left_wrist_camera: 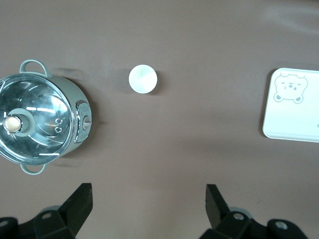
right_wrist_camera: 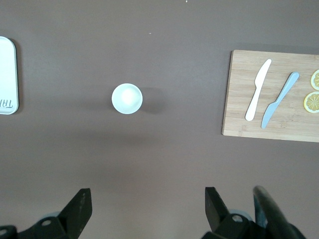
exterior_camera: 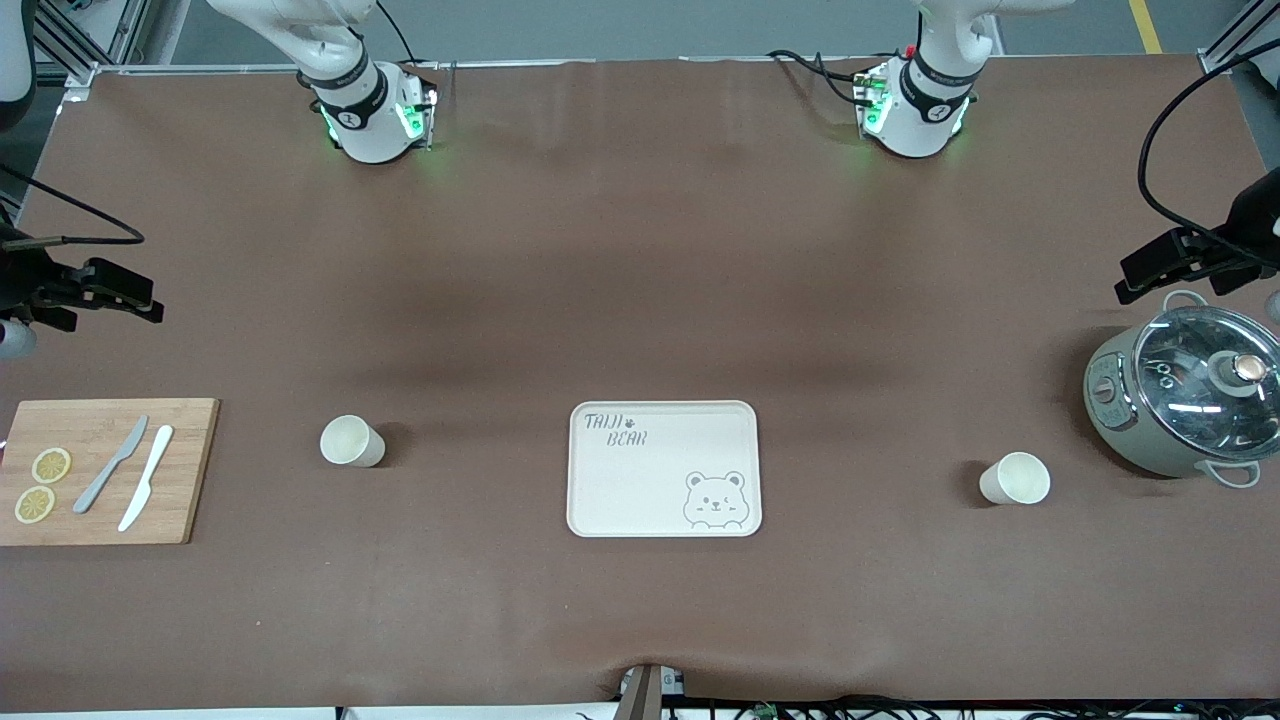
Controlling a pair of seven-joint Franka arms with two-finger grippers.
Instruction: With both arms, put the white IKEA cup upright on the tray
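Nothing done: we see tray (exterior_camera: pixel 664 468) bare, both cups (exterior_camera: pixel 352 441) (exterior_camera: pixel 1015 479) beside it on table (exterior_camera: pixel 640 300); left claw (left_wrist_camera: pixel 147 201), right claw (right_wrist_camera: pixel 147 201) wide, empty.

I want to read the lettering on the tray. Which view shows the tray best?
The front view: the whole tray shows there, with its lettering and bear drawing. The left wrist view catches only the end with the bear; the right wrist view shows just a sliver of the lettered end.
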